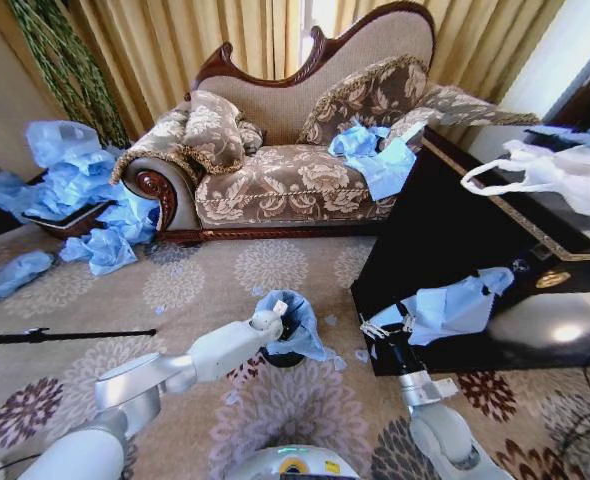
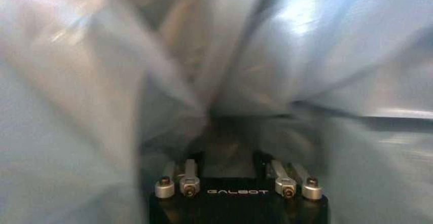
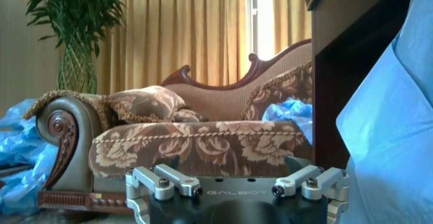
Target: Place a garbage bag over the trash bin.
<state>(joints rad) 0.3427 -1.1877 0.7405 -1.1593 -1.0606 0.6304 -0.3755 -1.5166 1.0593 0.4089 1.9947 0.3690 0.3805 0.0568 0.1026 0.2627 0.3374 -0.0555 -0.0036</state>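
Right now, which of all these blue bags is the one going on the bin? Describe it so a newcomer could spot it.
Start at the sofa and come down the patterned carpet toward the robot. The garbage bag is draped over the trash bin, with the left gripper at it. The other blue bags lie loose elsewhere.

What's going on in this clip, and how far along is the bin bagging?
The left gripper is at the trash bin on the carpet, pushed in among the folds of the light-blue garbage bag that drapes over the bin's rim. In the left wrist view, blue plastic surrounds that gripper. The right gripper waits beside the dark table, near another blue bag lying on its edge.
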